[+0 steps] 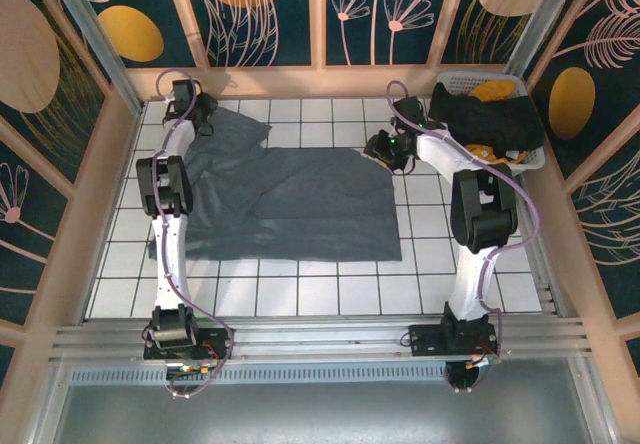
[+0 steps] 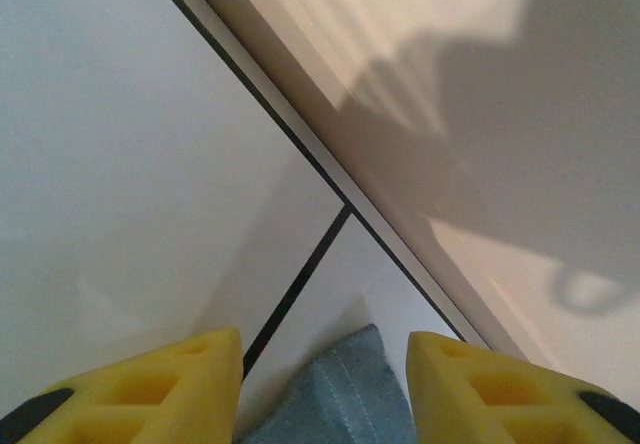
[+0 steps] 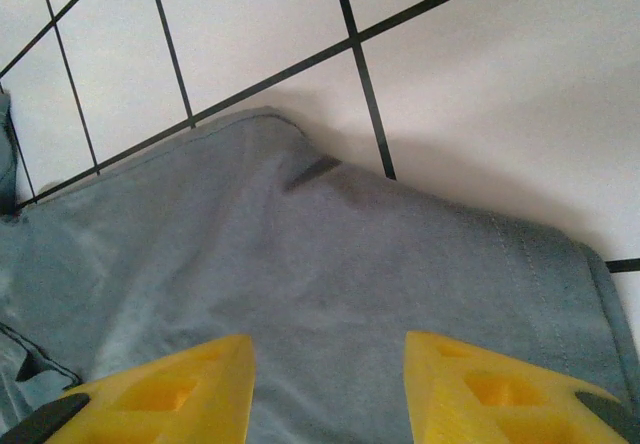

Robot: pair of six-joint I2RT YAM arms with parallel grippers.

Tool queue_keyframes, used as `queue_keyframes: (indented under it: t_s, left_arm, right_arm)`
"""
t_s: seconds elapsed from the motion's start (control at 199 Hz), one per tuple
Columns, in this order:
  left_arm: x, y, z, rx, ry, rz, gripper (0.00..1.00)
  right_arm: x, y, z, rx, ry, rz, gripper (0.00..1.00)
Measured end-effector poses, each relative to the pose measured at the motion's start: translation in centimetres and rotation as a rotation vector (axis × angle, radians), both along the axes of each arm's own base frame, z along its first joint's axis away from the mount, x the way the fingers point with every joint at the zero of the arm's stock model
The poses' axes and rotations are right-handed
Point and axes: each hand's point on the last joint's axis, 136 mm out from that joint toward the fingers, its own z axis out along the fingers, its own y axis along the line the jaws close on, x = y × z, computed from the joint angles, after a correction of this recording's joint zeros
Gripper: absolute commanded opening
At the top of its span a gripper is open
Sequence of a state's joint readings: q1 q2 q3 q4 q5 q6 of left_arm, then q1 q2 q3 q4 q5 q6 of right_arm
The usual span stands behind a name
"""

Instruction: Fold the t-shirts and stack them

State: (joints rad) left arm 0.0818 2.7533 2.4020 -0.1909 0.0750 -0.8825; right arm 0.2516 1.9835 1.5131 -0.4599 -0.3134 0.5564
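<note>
Left gripper (image 1: 203, 116) sits at the far-left corner of the table, fingers (image 2: 190, 389) moderately apart, gripping nothing; in the left wrist view (image 2: 325, 369) a stitched corner of cloth pokes up between the two yellow pads without visibly touching either. Right gripper (image 1: 381, 150) is at the shirt's far-right corner, jaws also partly open and empty; in the right wrist view (image 3: 328, 379) it hangs over the fabric, hem and seam just ahead of the tips. White tiled table (image 1: 300, 286) with black grout lines, beige wall (image 2: 470, 104) running right behind the left gripper. Slate blue-grey t-shirt (image 1: 300, 199) is spread mostly flat mid-table between the two arms, left part rumpled and trailing up toward the left gripper, right edge straight. Same shirt (image 3: 330, 254) lies smooth under the right gripper with a small crease near its far edge; its corner (image 2: 345, 394) touches the tile near the wall. White laundry basket (image 1: 456, 77) at the far-right corner, just beside the right arm. Black t-shirt (image 1: 490, 119) is heaped in it and drapes over the near rim. Mustard-yellow t-shirt (image 1: 492, 91) peeks out behind the black one.
</note>
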Motion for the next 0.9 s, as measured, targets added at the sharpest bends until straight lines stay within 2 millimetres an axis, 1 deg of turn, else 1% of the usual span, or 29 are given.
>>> queue_keyframes:
  t_s: [0.201,0.286,0.582,0.652,0.757,0.852,0.903]
  left_arm:
    - [-0.4,-2.1,-0.4,0.005,0.04,-0.068,0.5]
    - [-0.7,-2.5,-0.5,0.026,0.061,-0.078,0.49]
    - [-3.7,-3.4,-1.5,0.18,0.24,-0.105,0.44]
    - [-4.3,-3.4,-1.7,0.223,0.27,-0.113,0.38]
    - [-5.1,-3.1,-2.1,0.276,0.312,-0.12,0.17]
    - [-5.4,-2.6,-2.2,0.306,0.334,-0.119,0.0]
    - [-5.7,-2.4,-2.1,0.313,0.347,-0.117,0.0]
  right_arm:
    - [0.3,-0.2,0.2,0.009,-0.009,-0.005,0.44]
    - [0.4,-0.3,0.2,0.012,-0.011,-0.005,0.44]
    - [0.4,-0.5,0.1,0.021,-0.01,-0.005,0.44]
    - [0.5,-0.6,0.1,0.021,-0.012,-0.007,0.44]
    - [0.8,-0.7,0.1,0.017,-0.015,-0.011,0.44]
    - [1.8,-1.0,0.0,-0.002,-0.031,-0.021,0.44]
    - [2.5,-1.3,-0.3,-0.02,-0.036,-0.036,0.44]
